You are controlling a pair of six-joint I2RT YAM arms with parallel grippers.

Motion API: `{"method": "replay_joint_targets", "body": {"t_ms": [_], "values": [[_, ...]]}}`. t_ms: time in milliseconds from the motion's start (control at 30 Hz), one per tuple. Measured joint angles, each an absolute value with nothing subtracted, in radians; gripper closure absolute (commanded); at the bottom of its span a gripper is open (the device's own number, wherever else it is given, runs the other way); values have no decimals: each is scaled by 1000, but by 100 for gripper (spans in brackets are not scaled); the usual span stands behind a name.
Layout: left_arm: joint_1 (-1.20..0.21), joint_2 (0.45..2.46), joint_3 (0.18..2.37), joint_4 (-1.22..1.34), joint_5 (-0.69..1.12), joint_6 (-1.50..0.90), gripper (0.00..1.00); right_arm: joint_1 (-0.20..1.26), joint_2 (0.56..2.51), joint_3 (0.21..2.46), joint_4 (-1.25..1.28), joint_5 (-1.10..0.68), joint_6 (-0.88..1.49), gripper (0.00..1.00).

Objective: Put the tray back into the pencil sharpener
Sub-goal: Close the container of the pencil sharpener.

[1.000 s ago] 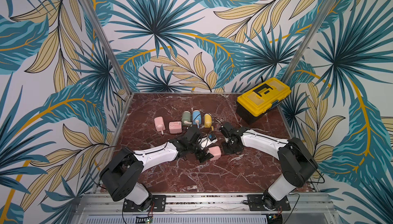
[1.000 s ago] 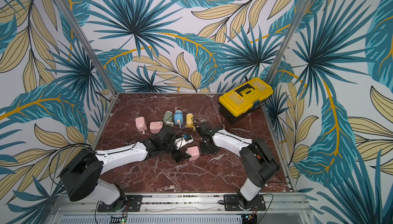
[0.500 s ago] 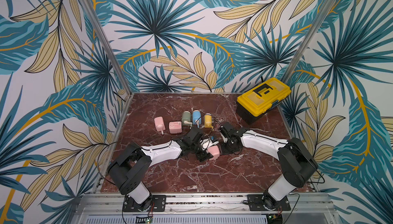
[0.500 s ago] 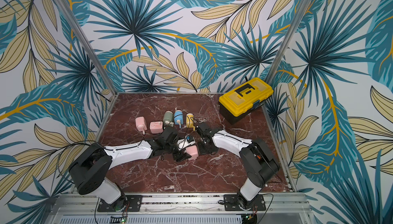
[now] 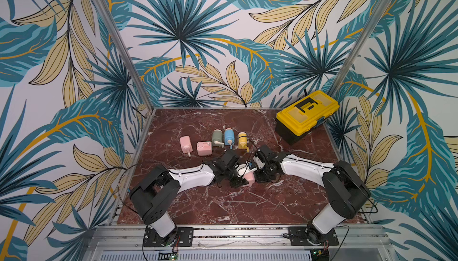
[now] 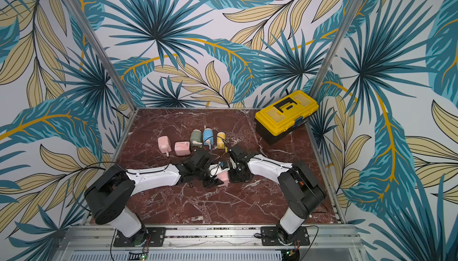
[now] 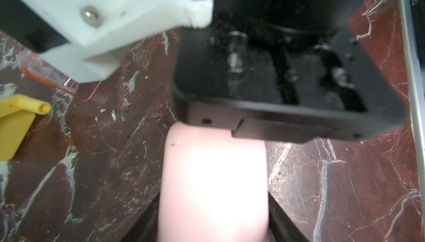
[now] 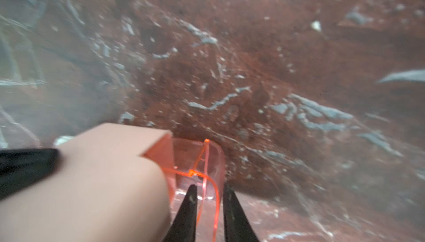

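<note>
Okay, right gripper: fingers slightly parted, straddling the tray wall (no pinch visible)
left gripper: clamped around the pencil sharpener, mid-table
tray: partly in its slot, end sticking out
tip: push straight, sharpener held firm
count: two trays, six sharpeners counting five spares toward the far edge, one toolbox, far right corner

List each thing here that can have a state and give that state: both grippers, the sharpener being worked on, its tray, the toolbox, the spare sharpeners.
left gripper: closed on the pencil sharpener's sides
right gripper: jaws slightly apart, astride the tray's end wall
pencil sharpener: held, slot facing the right gripper
tray: partly inserted, end sticking out
toolbox: lid shut
row of spare sharpeners: five, lying untouched
</note>
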State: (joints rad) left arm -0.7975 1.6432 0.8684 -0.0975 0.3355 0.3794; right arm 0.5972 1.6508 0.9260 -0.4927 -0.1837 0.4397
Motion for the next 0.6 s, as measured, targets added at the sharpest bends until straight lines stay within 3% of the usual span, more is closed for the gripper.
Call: {"method": "replay_joint_targets", "body": {"t_ms": [333,600], "values": [[-804,1643,868,-97,329,401,49,503,1488,814,-403,-302,523,66],[-805,1643,868,-96,326,405,50,457,1439,734,-362,-262,591,82]]}}
